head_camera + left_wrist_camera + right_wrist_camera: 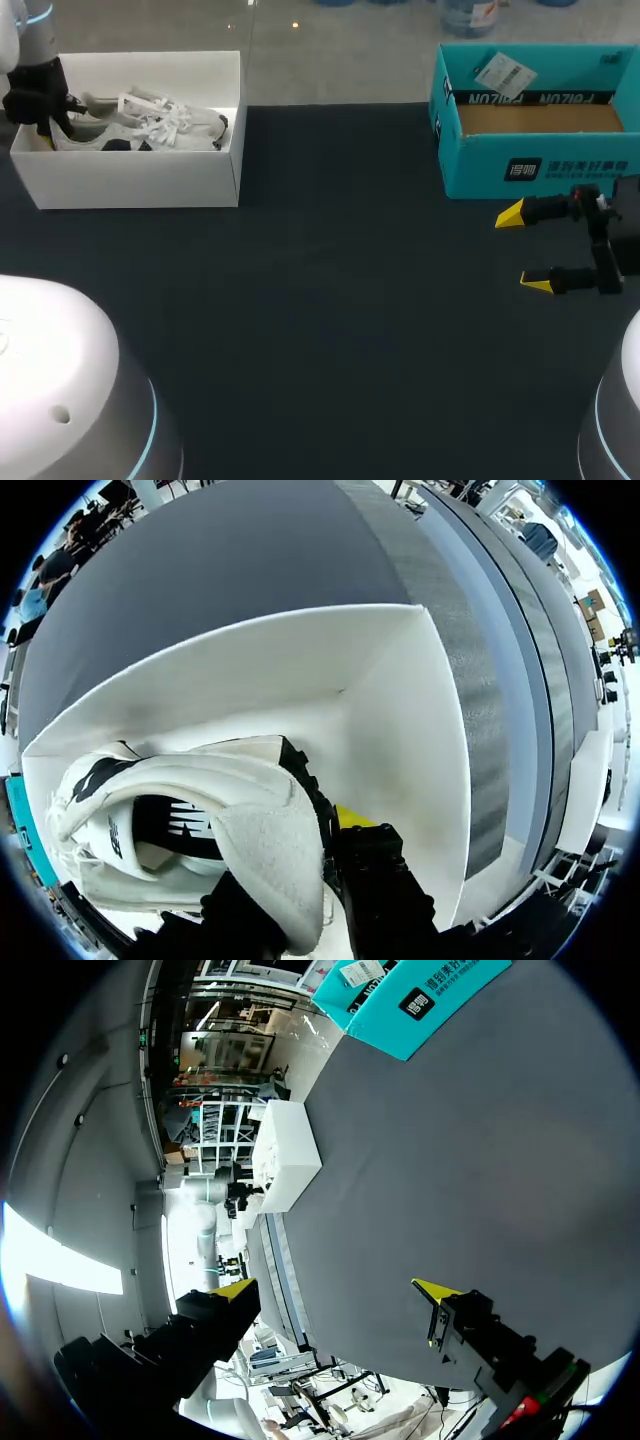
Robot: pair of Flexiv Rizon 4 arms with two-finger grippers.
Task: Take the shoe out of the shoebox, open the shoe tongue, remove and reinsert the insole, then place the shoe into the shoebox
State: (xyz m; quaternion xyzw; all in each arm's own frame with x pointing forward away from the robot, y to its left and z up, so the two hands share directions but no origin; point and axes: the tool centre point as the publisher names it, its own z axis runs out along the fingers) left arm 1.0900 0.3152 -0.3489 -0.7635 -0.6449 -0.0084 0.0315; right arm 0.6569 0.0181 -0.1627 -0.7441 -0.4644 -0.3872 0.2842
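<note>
White shoe (pixel 150 125) lies in white shoebox (pixel 130 180) at counter's far left, light, soft-collared, best gripped at the stiffer heel, where left gripper (pixel 296 872) jaws seemingly pinch it; right gripper (pixel 527 250) jaws wide.

The white shoe (pixel 200 810) lay inside the white shoebox (pixel 400 710), near its corner. The left gripper (pixel 300 875) pinched the shoe's heel.

the left gripper (pixel 295 865) has one yellow tip hidden behind the heel of the sneaker (pixel 245 815) clamped between its fingers; the toe, ahead of them, is out of sight.
</note>
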